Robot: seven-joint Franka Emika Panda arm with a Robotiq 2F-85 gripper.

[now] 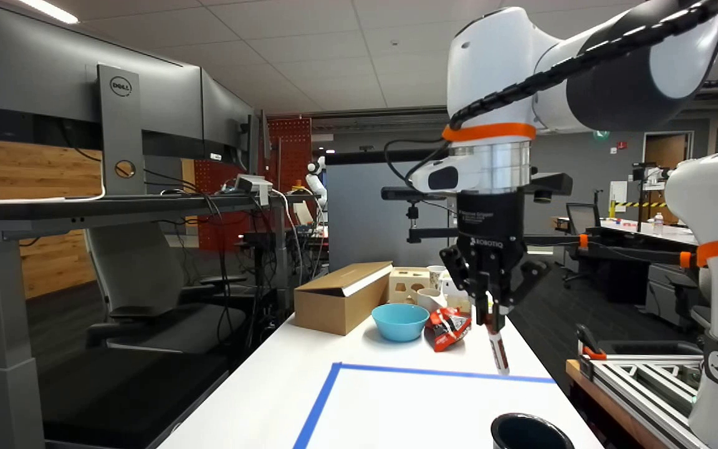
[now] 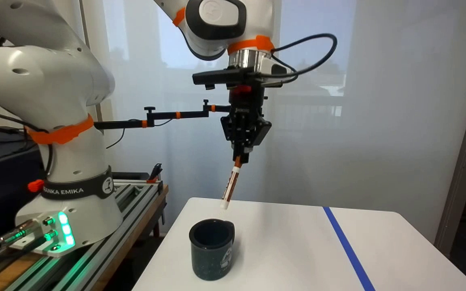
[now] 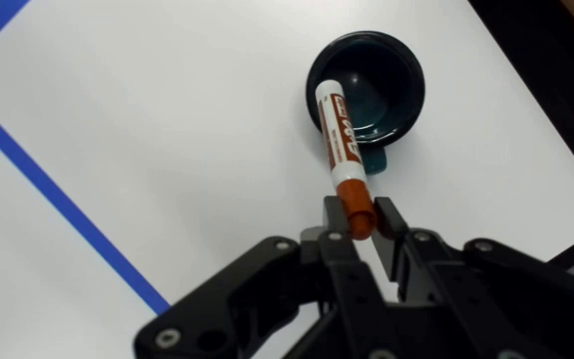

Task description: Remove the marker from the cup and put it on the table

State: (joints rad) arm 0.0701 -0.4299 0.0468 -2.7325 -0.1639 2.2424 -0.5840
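White counter [image 2: 293, 246], dark cup [image 2: 212, 258] upright | claw [image 3: 360, 210] clamped narrow on the marker [image 2: 230, 186] by its orange cap [image 3: 352, 192] | marker tilted mid-air, clear of the cup | danger: cap-only grip may let it swivel at touchdown; dropped high, it could roll!

The marker [image 3: 339, 127] is white with brownish-red label panels, its cap [image 3: 355, 197] burnt orange; the cup [image 2: 206, 258] is dark green, nearly black, with a pale emblem [image 2: 227, 258]; the tabletop [image 2: 281, 250] is white, lined with blue tape [image 2: 350, 250]; the claw [image 3: 359, 212] is black; the bowl [image 1: 400, 325] light blue; the packet [image 1: 444, 337] red and white.
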